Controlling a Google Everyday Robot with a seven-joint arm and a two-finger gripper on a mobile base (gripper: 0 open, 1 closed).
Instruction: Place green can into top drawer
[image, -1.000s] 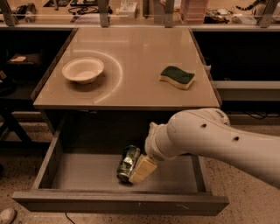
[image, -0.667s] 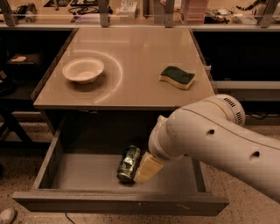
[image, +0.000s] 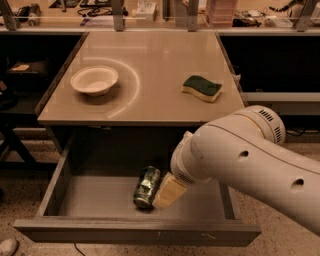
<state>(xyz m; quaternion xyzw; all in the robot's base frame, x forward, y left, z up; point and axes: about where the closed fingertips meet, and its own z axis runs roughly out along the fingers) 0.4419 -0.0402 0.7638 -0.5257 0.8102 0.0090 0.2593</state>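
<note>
The green can (image: 146, 187) lies on its side on the floor of the open top drawer (image: 135, 233), near the middle front, its silver end toward me. My gripper (image: 167, 192) is raised above the drawer's floor, near the can's right side. Only its tan tip shows below the white wrist. My bulky white arm (image: 250, 165) comes in from the right and hides the drawer's right part.
On the counter (image: 150, 60) above the drawer are a white bowl (image: 94, 80) at the left and a green-topped yellow sponge (image: 201, 88) at the right. Dark shelving and cluttered benches stand behind and to both sides.
The arm's upper part has swung up and nearer the camera, filling more of the right side. The can stays in about the same place in the drawer, but the gripper tip has risen.
</note>
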